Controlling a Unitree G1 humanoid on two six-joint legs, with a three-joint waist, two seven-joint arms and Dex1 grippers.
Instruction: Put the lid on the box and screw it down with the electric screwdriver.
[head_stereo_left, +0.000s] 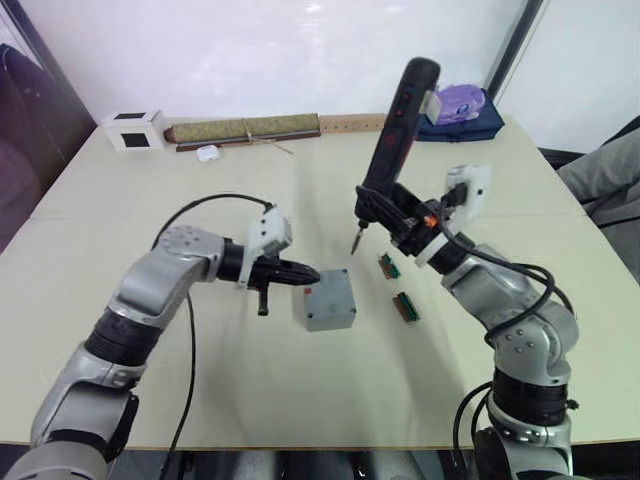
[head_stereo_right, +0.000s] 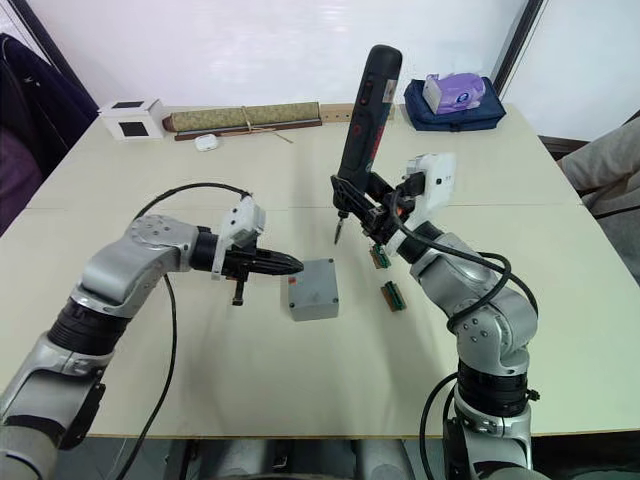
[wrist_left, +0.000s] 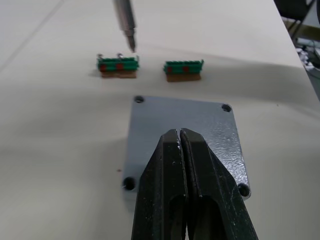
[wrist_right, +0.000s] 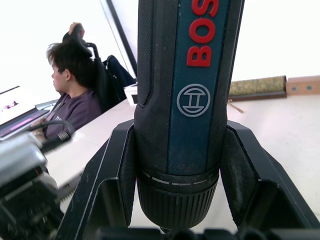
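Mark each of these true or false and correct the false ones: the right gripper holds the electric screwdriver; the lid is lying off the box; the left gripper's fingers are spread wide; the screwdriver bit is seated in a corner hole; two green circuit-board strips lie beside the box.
1. The right gripper holds the electric screwdriver. True.
2. The lid lies off the box. False: it sits on the box.
3. The left gripper is spread wide. False: its fingers are closed together, over the lid.
4. The bit is seated in a corner hole. False: it hangs above the table, clear of the box.
5. Two green circuit-board strips lie beside the box. True.
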